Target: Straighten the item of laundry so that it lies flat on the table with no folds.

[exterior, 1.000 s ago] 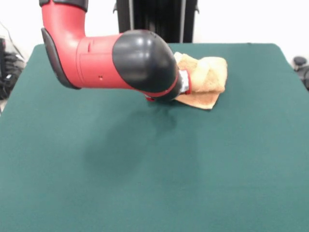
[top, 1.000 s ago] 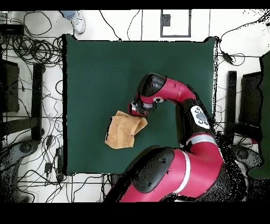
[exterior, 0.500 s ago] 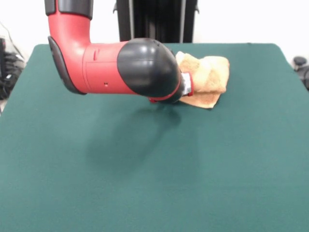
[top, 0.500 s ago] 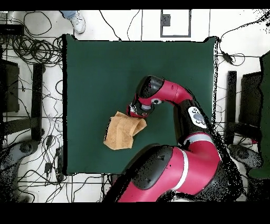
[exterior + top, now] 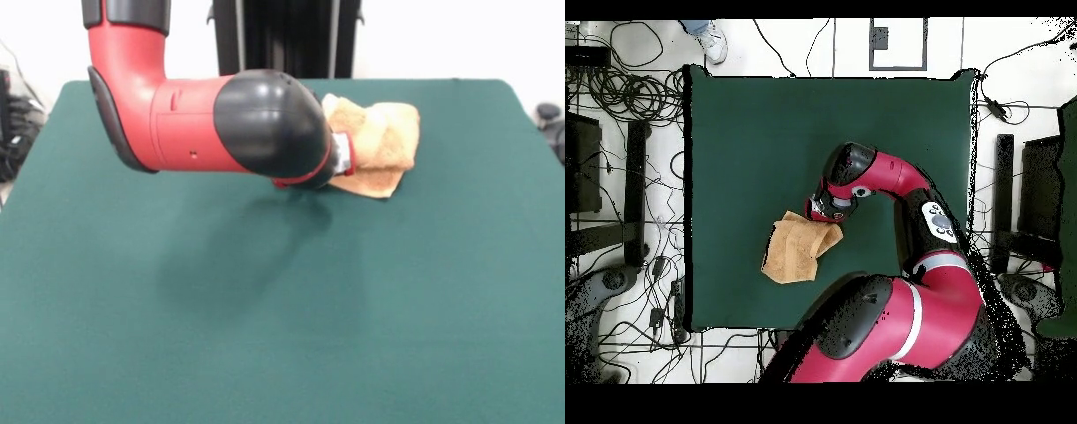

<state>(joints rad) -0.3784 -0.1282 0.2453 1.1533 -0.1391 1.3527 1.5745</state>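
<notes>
Towel still bunched, my end effector at its edge.

The towel [image 5: 375,146] lies folded on the green surface [image 5: 282,300]; my end effector [image 5: 823,211] sits down at its corner, touching cloth, but I cannot tell how far it's parted.

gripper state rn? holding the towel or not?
Gripper: at the edge of the crumpled tan-orange terry-cloth towel, hidden by the red and black arm. Open, shut or holding: cannot be told.
</notes>
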